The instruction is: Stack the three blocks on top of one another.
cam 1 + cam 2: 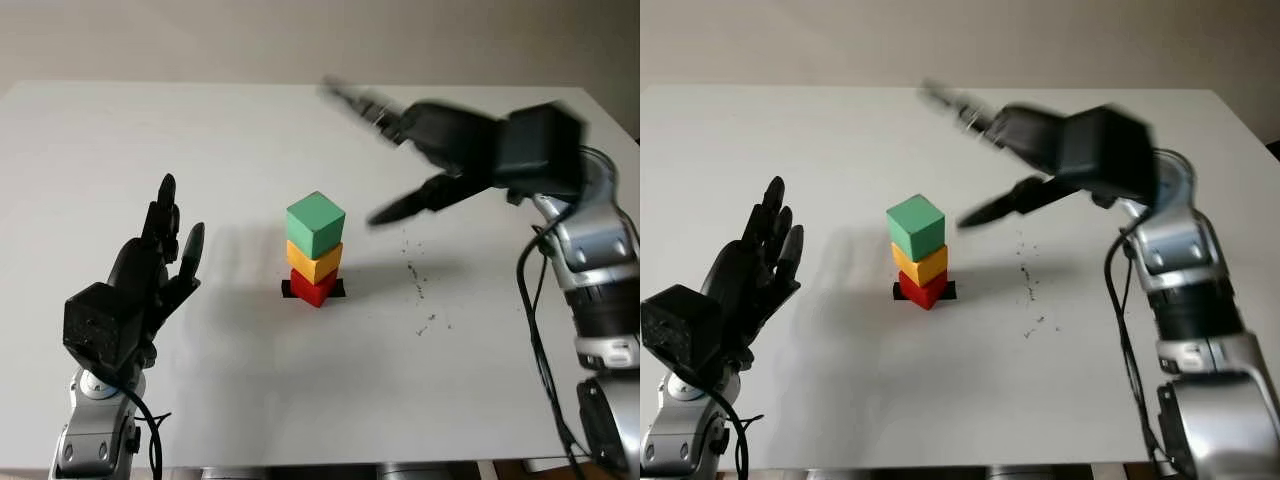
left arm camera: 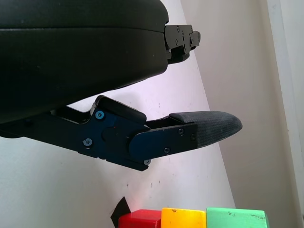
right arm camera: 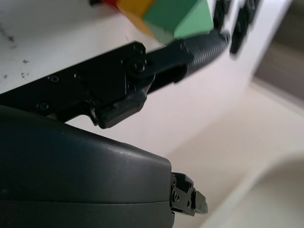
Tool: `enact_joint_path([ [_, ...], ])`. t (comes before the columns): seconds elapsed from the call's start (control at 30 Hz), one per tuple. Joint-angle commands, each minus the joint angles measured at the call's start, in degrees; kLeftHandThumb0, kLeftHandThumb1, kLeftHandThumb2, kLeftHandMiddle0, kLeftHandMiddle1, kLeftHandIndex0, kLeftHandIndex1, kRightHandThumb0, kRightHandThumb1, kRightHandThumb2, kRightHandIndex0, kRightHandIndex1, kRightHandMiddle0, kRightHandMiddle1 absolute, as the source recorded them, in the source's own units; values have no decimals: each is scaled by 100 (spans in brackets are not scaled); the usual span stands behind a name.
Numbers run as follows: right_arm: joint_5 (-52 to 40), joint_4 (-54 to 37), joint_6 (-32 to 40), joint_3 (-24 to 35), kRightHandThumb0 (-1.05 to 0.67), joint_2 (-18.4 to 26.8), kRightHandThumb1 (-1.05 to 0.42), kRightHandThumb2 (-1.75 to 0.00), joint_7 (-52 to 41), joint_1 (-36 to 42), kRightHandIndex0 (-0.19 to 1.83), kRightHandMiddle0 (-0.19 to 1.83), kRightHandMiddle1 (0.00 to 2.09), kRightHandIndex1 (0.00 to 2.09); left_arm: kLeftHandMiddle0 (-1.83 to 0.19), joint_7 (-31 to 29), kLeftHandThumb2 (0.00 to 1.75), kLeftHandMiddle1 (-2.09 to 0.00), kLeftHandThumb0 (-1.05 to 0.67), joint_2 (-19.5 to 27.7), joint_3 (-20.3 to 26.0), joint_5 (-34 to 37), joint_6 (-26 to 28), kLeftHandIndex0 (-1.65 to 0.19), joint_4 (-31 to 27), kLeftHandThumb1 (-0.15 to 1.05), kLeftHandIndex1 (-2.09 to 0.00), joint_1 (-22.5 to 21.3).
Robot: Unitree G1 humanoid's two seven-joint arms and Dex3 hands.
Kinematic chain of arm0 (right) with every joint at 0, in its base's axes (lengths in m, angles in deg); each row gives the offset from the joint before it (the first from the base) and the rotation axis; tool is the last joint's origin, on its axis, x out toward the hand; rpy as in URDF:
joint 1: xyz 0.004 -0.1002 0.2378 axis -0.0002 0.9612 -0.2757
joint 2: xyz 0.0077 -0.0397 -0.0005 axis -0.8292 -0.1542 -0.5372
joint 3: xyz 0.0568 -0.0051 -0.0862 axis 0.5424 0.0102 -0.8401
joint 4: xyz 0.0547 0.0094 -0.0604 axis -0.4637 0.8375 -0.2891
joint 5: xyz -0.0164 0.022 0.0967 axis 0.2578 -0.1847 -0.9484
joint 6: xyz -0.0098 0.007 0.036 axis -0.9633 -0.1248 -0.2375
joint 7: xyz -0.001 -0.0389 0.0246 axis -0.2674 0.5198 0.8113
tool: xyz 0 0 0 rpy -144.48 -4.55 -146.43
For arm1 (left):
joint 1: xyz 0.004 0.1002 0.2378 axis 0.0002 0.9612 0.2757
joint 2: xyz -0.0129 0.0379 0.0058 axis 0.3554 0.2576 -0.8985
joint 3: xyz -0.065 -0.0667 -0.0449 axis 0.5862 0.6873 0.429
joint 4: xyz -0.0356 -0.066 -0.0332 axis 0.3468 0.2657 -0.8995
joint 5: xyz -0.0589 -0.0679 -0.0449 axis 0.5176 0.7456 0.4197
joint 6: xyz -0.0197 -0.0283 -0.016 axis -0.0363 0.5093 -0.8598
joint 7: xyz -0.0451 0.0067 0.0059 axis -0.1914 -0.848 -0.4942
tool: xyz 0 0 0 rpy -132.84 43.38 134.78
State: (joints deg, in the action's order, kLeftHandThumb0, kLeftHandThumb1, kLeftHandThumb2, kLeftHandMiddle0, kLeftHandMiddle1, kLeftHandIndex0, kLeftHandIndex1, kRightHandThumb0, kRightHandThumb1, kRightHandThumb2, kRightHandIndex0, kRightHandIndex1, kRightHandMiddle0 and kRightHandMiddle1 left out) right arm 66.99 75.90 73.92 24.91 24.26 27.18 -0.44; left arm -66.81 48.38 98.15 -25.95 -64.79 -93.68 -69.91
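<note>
Both eye views look forward and down from the head at the white counter (image 1: 250,400), set slightly apart. Each wrist camera sits tight against its own hand's shell, and all four views share the block stack (image 1: 316,250).

white table (image 1: 150,130), dark specks (image 1: 420,285)

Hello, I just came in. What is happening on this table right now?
A humanoid robot is stacking blocks, and the tower is already built: the green block sits on the yellow block, which sits on the red block, over a black mark on the white table. No robot hand holds a block. The right robot hand is open in the air beside the tower, on its right. The left robot hand is open, off to the left of the tower.
</note>
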Motion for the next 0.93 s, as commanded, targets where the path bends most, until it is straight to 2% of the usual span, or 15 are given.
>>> enact_joint_path([
  [0.0,183,-340,287,56,-64,-275,-105,-43,580,596,-19,-18,1,0,13,1,60,-5,-76,-13,-4,20,1,14,21,105,-4,19],
  [0.1,203,-642,693,79,-60,-593,-105,-54,1127,1095,-17,-17,4,2,13,-13,61,-5,-76,-8,-3,29,-7,14,9,105,-5,59],
  [0.23,-72,-754,991,159,-63,-1087,-105,-57,1569,1602,-17,-16,5,3,12,-21,61,-6,-76,20,-9,1,-21,13,2,105,-5,87],
  [0.37,-471,-828,1042,231,-58,-1457,-105,-63,1670,1936,-19,-19,2,1,13,-92,62,-5,-76,18,13,83,-23,15,0,105,-5,103],
  [0.5,-987,-783,1064,363,-63,-1726,-105,-66,1590,2102,-19,-19,0,0,14,-148,63,-5,-74,-24,26,194,-130,16,45,105,-4,139],
  [0.57,-1192,-795,1042,377,-68,-1882,-105,-68,1599,2251,-19,-19,0,0,12,-154,63,-6,-73,-130,40,323,-364,14,156,105,-5,142],
  [0.73,-1193,-951,962,248,-75,-1983,-105,-73,1656,2522,-19,-19,0,0,13,-140,64,-5,-75,-338,45,515,-929,15,419,105,-5,52],
  [0.9,-1220,-1147,922,237,-76,-1978,-105,-72,1676,2725,-19,-19,0,0,14,-85,66,-5,-76,-402,-1,463,-1163,15,520,105,-5,-48],
])
